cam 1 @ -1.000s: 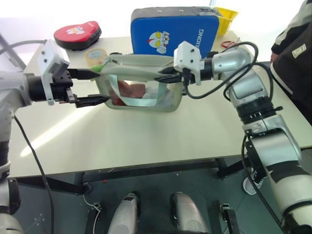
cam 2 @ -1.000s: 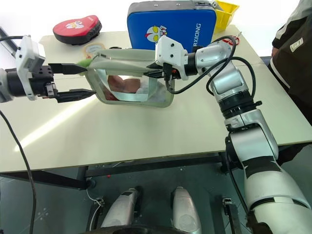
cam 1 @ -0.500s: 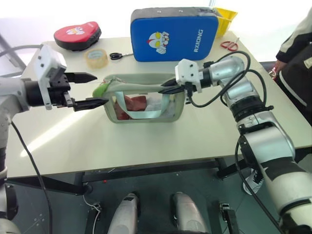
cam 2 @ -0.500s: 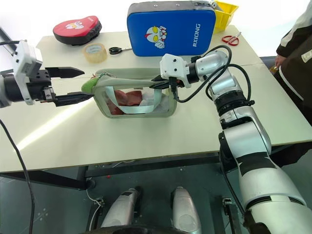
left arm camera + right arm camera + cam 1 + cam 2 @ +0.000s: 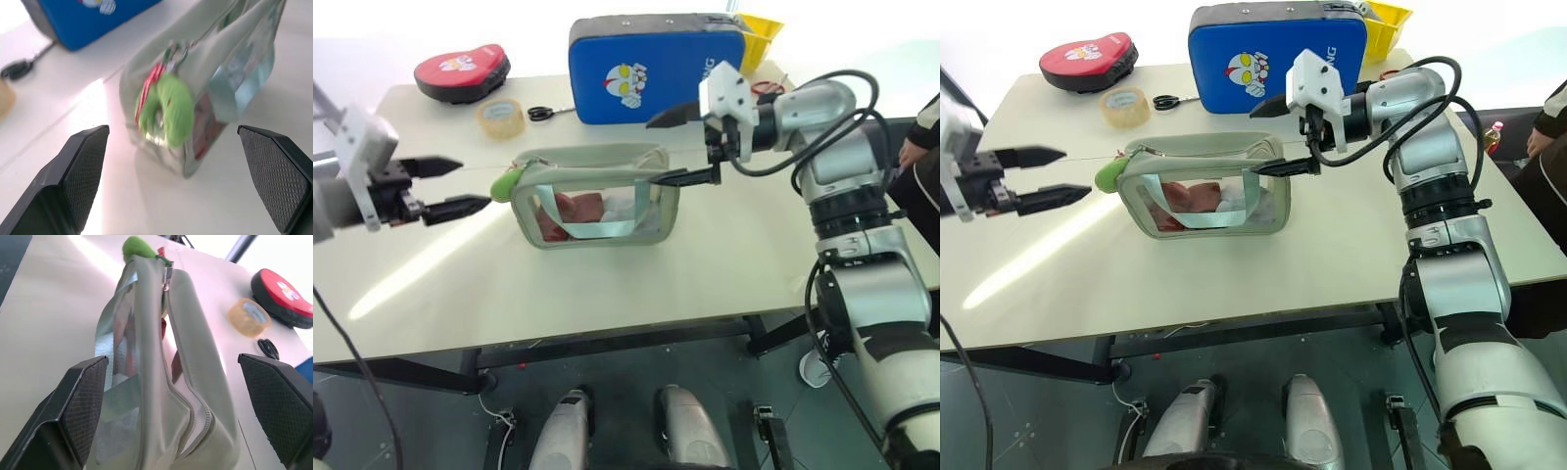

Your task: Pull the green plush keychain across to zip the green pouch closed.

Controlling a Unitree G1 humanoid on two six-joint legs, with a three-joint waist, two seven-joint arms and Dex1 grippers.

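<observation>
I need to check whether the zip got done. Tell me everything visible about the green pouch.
The green pouch is a pale sage-green soft rectangle with rounded corners and a clear window side showing red and white contents. It stands upright on the table, in front of the blue pad. The top zipper looks open, with a gap between its edges. The green plush keychain hangs at its left end. Both the left gripper and right gripper are open, and neither holds the pouch.
</observation>
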